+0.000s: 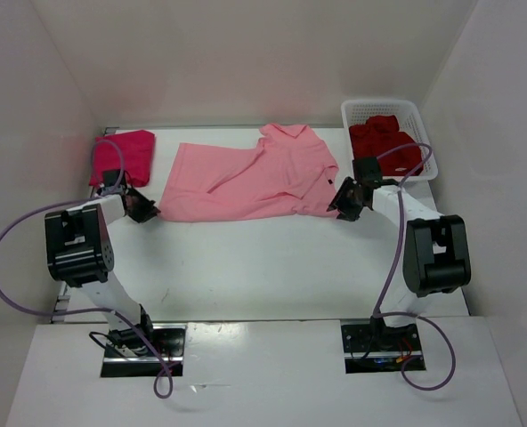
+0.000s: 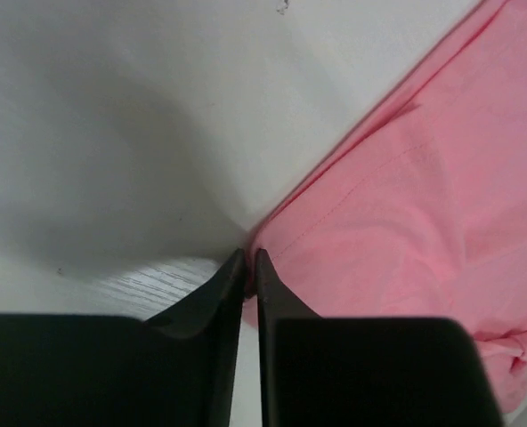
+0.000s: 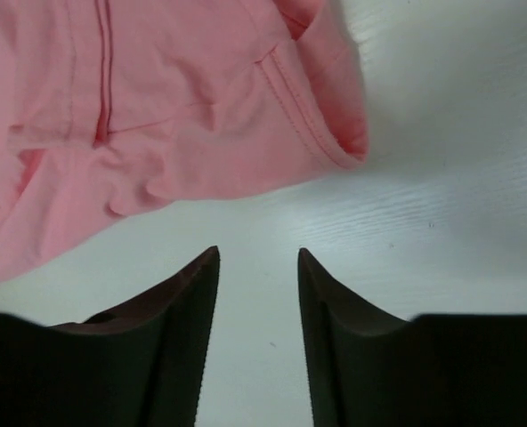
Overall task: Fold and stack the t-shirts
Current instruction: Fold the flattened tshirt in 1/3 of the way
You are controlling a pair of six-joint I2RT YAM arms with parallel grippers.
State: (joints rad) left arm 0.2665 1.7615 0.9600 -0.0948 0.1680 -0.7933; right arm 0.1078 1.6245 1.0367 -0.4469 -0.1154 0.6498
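From above: light pink cloth t-shirt (image 1: 246,178) spread mid-table (image 1: 272,258), folded magenta-red cloth t-shirt (image 1: 125,153) left of it, dark crimson cloth t-shirt (image 1: 384,142) in the white plastic lattice basket (image 1: 379,107); left wrist: left fingers (image 2: 228,294) nearly together at the pink hem corner, can't tell if they're pinching it; right wrist: right fingers (image 3: 192,302) spread, just shy of the pink cloth.

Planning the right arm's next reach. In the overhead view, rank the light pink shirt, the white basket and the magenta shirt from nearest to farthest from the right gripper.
From the right gripper:
1. light pink shirt, just to its left.
2. white basket, behind it, right rear.
3. magenta shirt, far left rear.
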